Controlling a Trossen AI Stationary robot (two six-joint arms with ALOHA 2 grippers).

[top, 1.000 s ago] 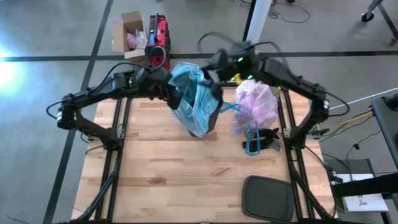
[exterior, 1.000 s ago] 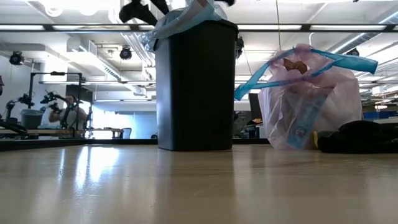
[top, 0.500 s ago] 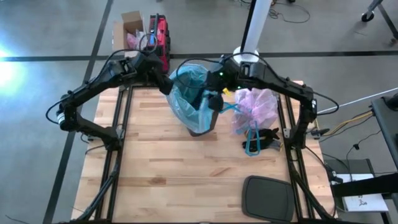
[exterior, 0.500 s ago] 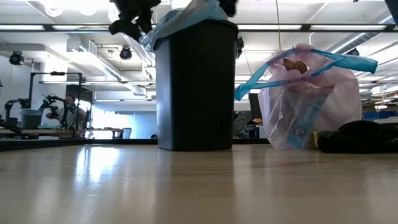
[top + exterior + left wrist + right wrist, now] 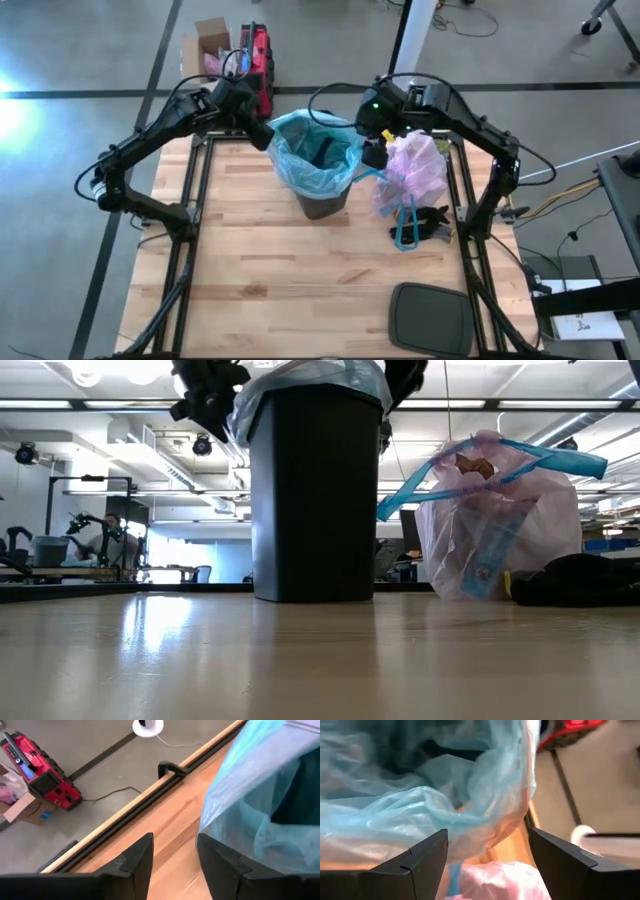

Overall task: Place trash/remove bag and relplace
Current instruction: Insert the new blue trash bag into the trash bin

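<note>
High view: a black bin (image 5: 322, 203) stands near the table's (image 5: 300, 290) far edge, lined with a light-blue bag (image 5: 312, 150) whose rim is spread over the bin's mouth. The left gripper (image 5: 258, 134) sits at the liner's 9 o'clock edge, the right gripper (image 5: 373, 152) at its 3 o'clock edge. At 3 o'clock from the bin lies the bag (image 5: 413, 170), a lavender-pink liner bunched and full, its blue drawstring loops (image 5: 405, 226) trailing toward 6 o'clock beside a dark object (image 5: 432, 224). A dark lid-like piece (image 5: 430, 320) lies at the table's 5 o'clock corner. Low view: the bin (image 5: 315, 495) stands upright, the blue liner (image 5: 305, 382) folded over its rim; the pink bag (image 5: 497, 520) rests on the table just beside it, with a brown scrap of trash (image 5: 476, 464) visible through the plastic near its top. Left wrist view: the fingers (image 5: 137, 860) stand a narrow gap apart with only bare wood between them, the blue liner (image 5: 260, 795) just beside one finger. Right wrist view: the fingers (image 5: 422, 862) stand wide apart, empty, facing the liner's rim (image 5: 435, 805), with pink plastic (image 5: 492, 880) between them farther off.
</note>
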